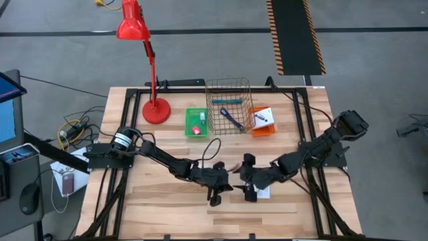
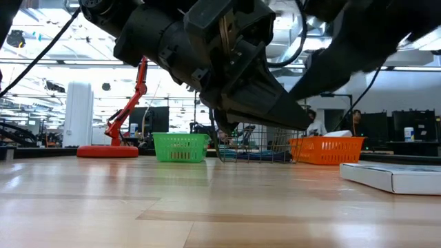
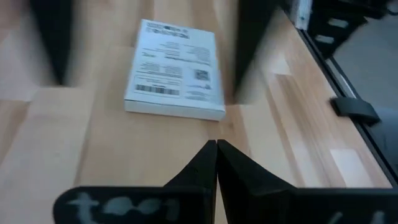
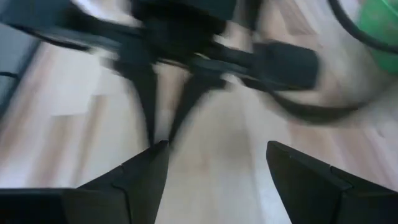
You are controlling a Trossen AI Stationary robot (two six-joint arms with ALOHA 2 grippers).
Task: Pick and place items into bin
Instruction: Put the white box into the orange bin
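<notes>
White box: lower centre of the high view, between your grippers.
Left gripper: fingers together, empty.
Right gripper: fingers apart, empty.
Risk: you may collide the arms; they crowd.

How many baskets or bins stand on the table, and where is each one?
3, in a row at the table's far side: a green bin nearest the red lamp, a wire basket in the middle, an orange bin on the right arm's side. None seems hidden.

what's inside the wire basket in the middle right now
In the wire basket lie a blue-purple strap and a teal marker. Nothing else shows through the mesh.
</notes>
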